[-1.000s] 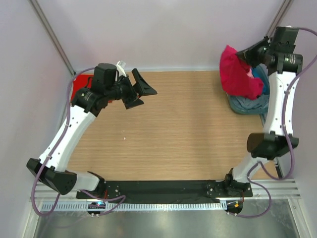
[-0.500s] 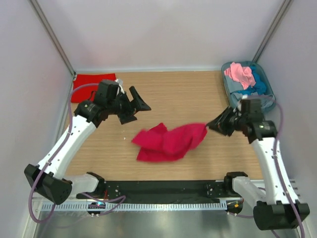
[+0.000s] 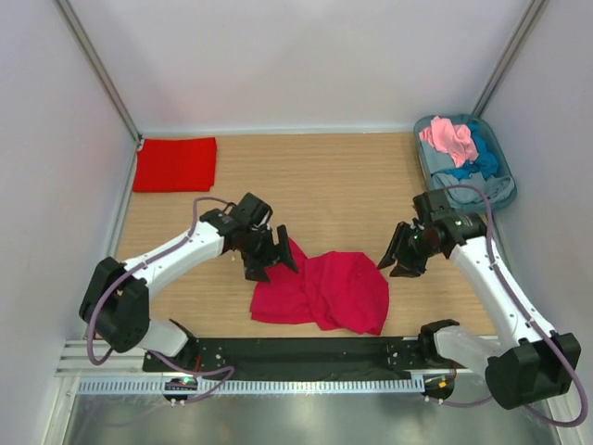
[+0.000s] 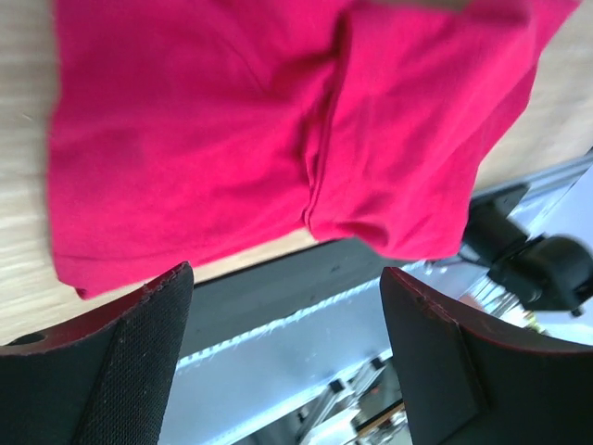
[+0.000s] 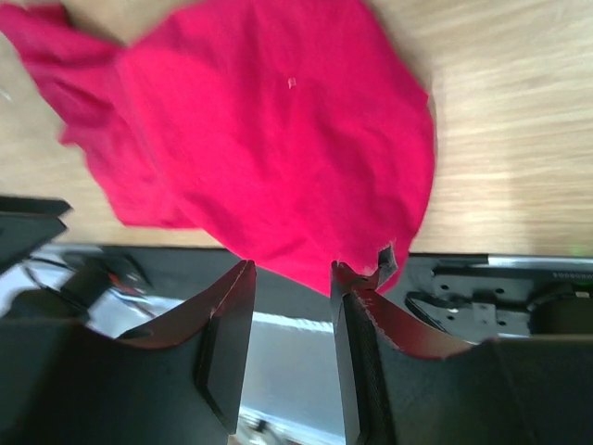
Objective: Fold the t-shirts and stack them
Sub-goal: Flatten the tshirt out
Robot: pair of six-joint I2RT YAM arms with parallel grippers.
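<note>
Pale walls (image 3: 306,65) enclose wooden table (image 3: 343,176) bearing crimson t-shirt (image 3: 324,292); left tool (image 3: 275,269), right tool (image 3: 394,267) spread.

Top view: bright, even, diffuse illumination, sharp throughout. Shadows on tabletop (image 3: 343,185) faint, soft-edged. Metal rail (image 3: 306,417) at near edge shows mild sheen. Left wrist view: area beyond near tabletop edge washed out, defocused. Right wrist view: crimson t-shirt (image 5: 278,130) blurred at its left end; wood grain blurred.

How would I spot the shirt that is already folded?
Start at the wooden table and go to its far left corner. The red shirt there lies flat as a neat rectangle, unlike the crumpled pinkish-red shirt near the front edge.
</note>
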